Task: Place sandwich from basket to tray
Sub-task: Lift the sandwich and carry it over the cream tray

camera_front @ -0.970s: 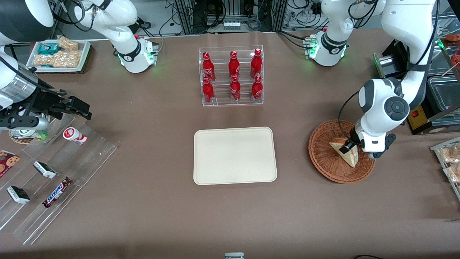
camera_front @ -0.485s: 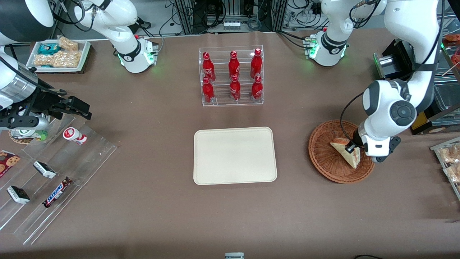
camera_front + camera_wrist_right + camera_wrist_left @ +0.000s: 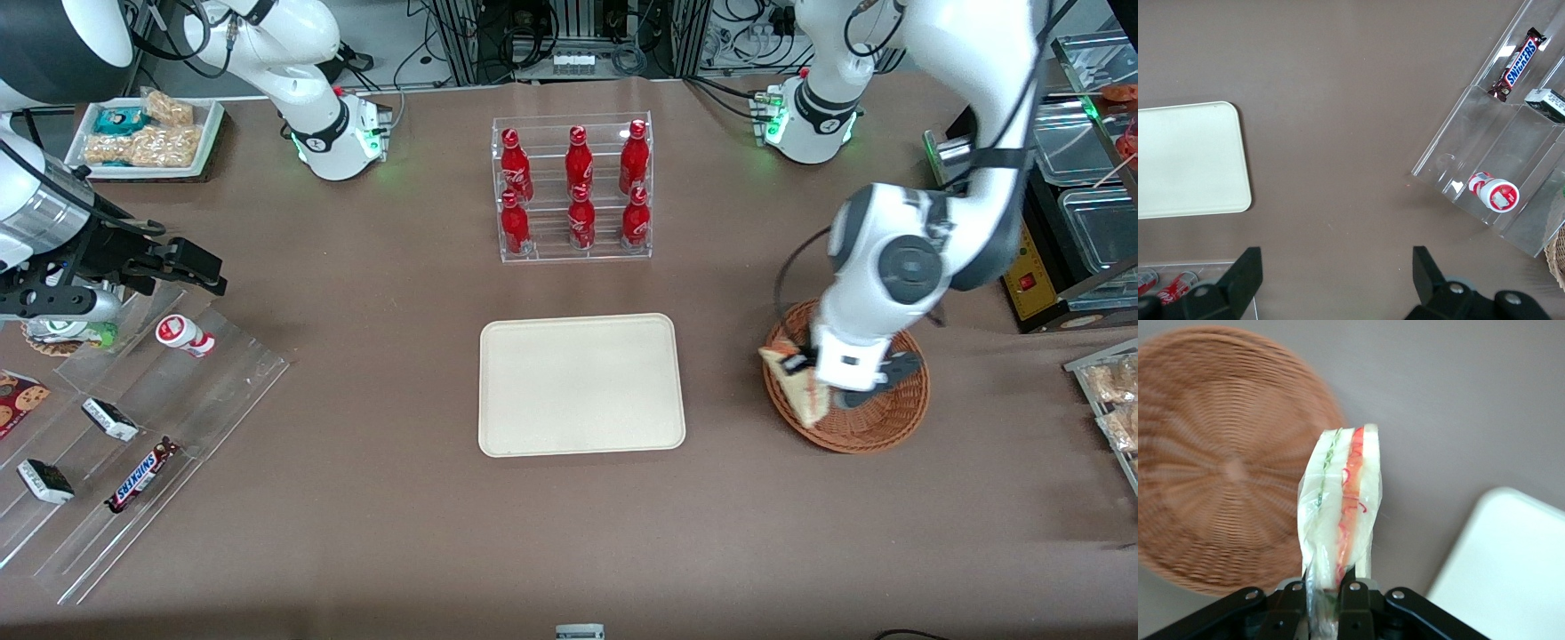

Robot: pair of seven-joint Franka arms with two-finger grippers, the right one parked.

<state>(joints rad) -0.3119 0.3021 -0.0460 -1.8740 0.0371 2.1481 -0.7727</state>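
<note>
The sandwich, a pale wedge in clear wrap, hangs in the air over the basket's rim on the side nearest the tray. The left gripper is shut on the sandwich's wrapped end. In the left wrist view the sandwich sticks out from the gripper, with its red, orange and green filling lines showing. The woven reddish-brown basket lies below, and its inside holds nothing. The cream-beige tray lies flat at the table's middle, bare; a corner of the tray is close to the sandwich.
A clear rack of red bottles stands farther from the camera than the tray. Stepped acrylic racks with snacks and a white snack tray sit toward the parked arm's end. Bagged snacks lie at the working arm's end.
The left gripper has lifted the sandwich out of the basket and carried it sideways toward the tray. The arm's wrist has swung over the basket.
</note>
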